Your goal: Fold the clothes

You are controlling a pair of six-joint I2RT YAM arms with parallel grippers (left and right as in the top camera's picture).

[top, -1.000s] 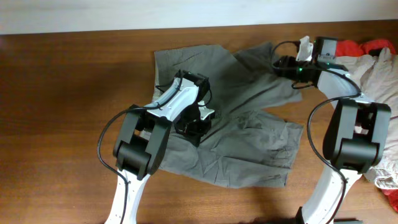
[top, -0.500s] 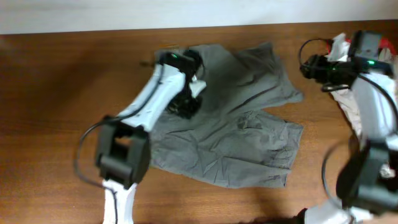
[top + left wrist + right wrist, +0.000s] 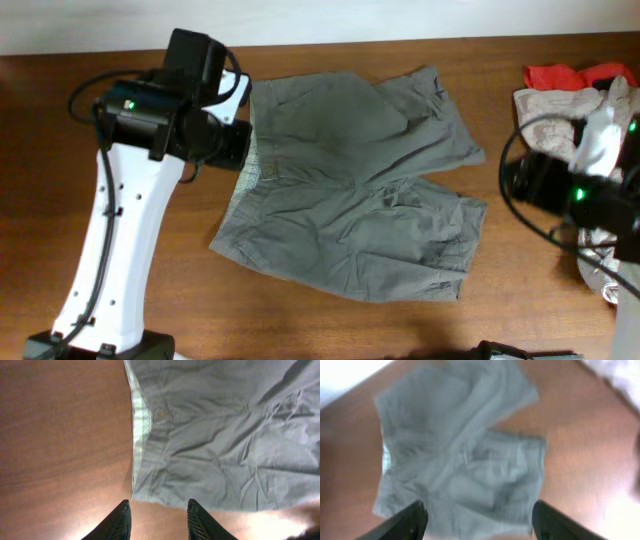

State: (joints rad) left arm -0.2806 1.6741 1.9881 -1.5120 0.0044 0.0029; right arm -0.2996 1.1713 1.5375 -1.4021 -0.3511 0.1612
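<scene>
The grey-olive shorts (image 3: 350, 195) lie spread flat on the brown table, waistband (image 3: 243, 180) to the left and both legs to the right. Their pale striped lining shows along the waistband (image 3: 141, 420). My left gripper (image 3: 232, 150) hangs just off the waistband's left edge. In the left wrist view this gripper (image 3: 159, 503) is open over bare wood, nothing between its fingers. My right gripper (image 3: 530, 180) hovers off the legs' right side. Blurred in the right wrist view, that gripper (image 3: 479, 505) stands wide open, high above the shorts (image 3: 460, 455), holding nothing.
A pale beige garment (image 3: 562, 105) and a red cloth (image 3: 560, 75) are heaped at the table's right edge, beside the right arm. A white wall runs along the far edge of the table (image 3: 90, 240).
The left gripper has let go of the shorts, opened and swung left off the cloth. The right arm has drawn back from the far leg toward the right. The shorts now lie flat.
</scene>
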